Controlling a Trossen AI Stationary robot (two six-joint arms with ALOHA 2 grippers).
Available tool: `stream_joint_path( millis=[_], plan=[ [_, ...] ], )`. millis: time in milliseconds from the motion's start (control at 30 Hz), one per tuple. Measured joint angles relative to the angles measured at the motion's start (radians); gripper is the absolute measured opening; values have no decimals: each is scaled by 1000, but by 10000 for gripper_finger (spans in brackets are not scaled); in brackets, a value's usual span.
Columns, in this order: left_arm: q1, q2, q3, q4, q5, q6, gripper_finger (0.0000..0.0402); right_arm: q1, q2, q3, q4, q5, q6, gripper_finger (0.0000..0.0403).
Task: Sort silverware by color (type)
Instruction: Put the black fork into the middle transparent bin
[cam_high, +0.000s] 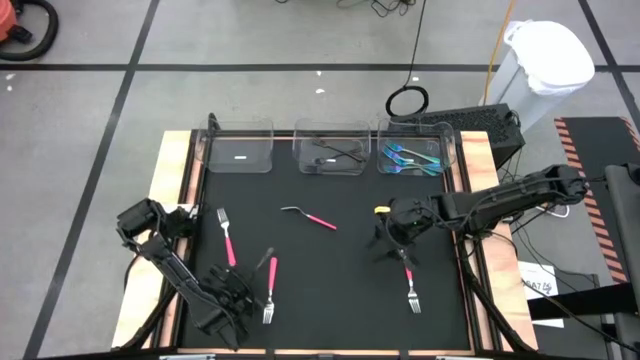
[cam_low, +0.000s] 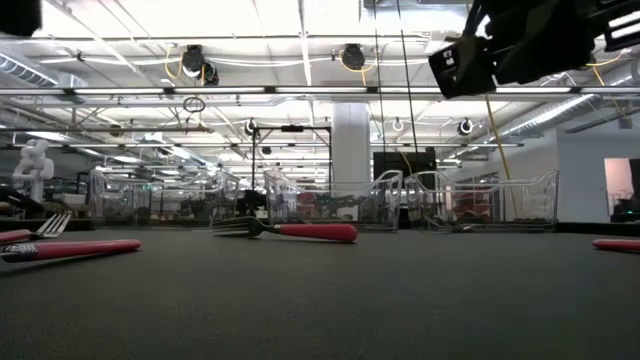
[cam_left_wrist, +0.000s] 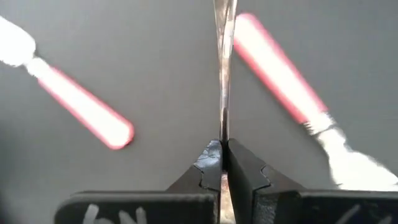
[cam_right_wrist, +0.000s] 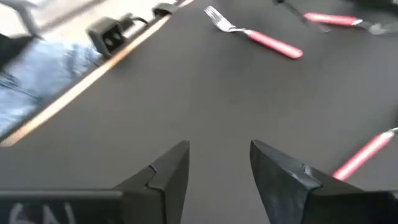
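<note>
Right tool (cam_high: 392, 232) spread, empty, hovering over right tabletop (cam_high: 340, 290); pink fork (cam_high: 410, 283) lies just near of it, long axis near-far. Left tool (cam_high: 232, 296) pressed together, near-left, pinching thin utensil (cam_left_wrist: 224, 68), colour unclear.

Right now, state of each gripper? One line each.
Left gripper: shut on a thin dark utensil, low over the mat's near left.
Right gripper: open, holding nothing, above the mat's right side.

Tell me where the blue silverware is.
High view: the blue silverware lies in the rightmost clear bin at the mat's far edge, beyond the right gripper.
</note>
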Motion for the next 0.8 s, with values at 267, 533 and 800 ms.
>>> stream_joint_path(
  millis=[267, 533, 800],
  plan=[
    [29, -2, 105, 3, -160, 177, 10, 53, 0, 0, 3, 92, -151, 184],
    [102, -3, 158, 88, -185, 423, 10, 138, 21, 0, 37, 245, -352, 177],
    [186, -3, 194, 312, -152, 737, 10, 282, 97, 0, 184, 462, -586, 181]
  ],
)
